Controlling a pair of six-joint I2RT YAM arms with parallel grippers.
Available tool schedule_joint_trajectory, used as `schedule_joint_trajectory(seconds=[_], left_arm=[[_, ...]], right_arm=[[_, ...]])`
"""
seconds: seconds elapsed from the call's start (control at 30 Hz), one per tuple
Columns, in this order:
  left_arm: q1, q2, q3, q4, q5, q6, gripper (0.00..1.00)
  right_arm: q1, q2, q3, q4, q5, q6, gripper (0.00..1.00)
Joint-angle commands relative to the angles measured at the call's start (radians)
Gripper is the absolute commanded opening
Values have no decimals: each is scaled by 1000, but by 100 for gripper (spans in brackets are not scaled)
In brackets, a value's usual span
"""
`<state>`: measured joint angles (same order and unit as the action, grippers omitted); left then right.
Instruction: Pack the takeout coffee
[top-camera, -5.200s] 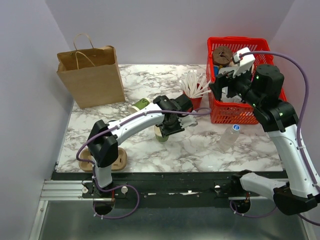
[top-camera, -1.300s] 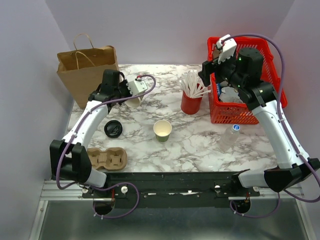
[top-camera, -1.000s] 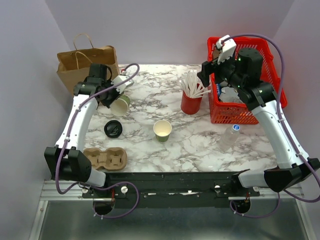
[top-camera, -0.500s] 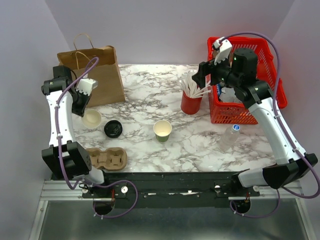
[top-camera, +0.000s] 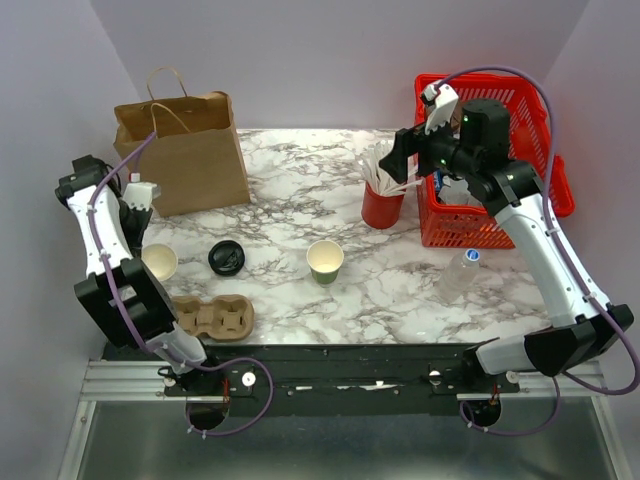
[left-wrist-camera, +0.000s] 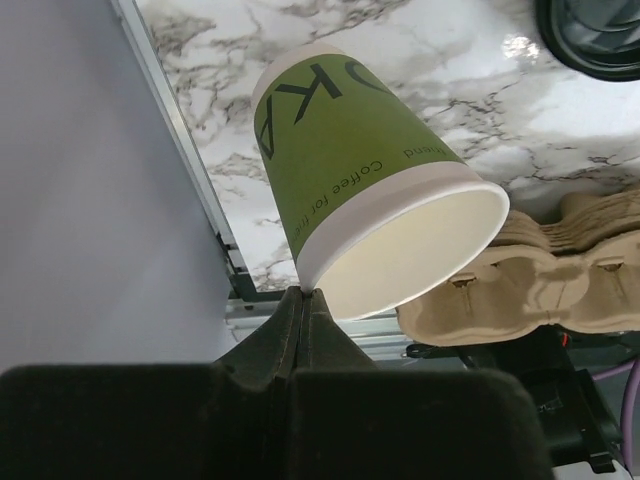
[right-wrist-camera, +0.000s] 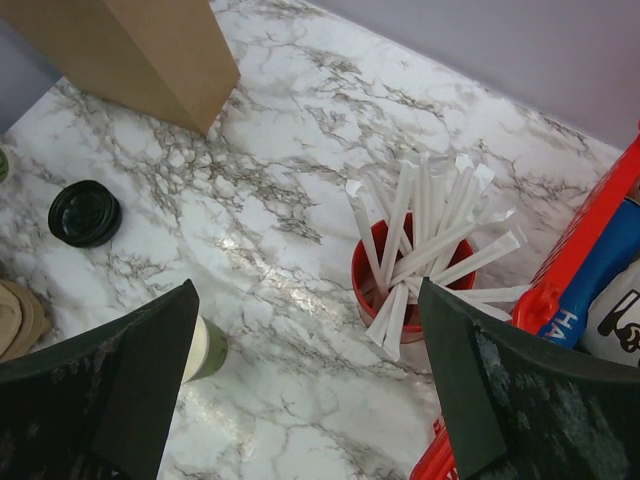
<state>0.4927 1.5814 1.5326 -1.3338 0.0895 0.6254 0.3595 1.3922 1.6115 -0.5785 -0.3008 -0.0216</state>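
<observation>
LEFT ARM HOLDS THE CUP: Your left jaws are pinched shut on the pale rim of the small olive-green paper cup, the takeout coffee. It hangs tilted, with its open mouth turned toward the wrist camera and dark lettering running along its side. The cup is near the left edge of the marble-patterned bench, just beside the brown moulded-card cup carrier. You cannot tell whether its base touches the bench.

A round black plastic lid lies flat on the bench, apart from the held cup. It sits between that cup and a second open paper cup, which stands upright near the middle. A brown paper bag with twine handles stands upright at the back left of the bench.

Your right jaws are spread wide and hold nothing. They hover above the bench beside the red cup of white paper-wrapped sticks. The red plastic basket stands just to the right of that cup. A clear plastic bottle with a blue cap rests on the bench in front of the basket.
</observation>
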Motion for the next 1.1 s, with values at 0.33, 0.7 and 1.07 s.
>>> schedule_joint_trajectory(seconds=[0.33, 0.7, 1.07], left_arm=[[129, 124, -3, -136, -25, -10, 0], [129, 124, 84, -97, -60, -21, 32], [-26, 48, 218, -171, 64, -4, 40]], right_arm=[[-5, 39, 4, -1, -34, 20, 100], [-5, 30, -10, 5, -29, 20, 100], [-5, 39, -5, 3, -26, 20, 100]])
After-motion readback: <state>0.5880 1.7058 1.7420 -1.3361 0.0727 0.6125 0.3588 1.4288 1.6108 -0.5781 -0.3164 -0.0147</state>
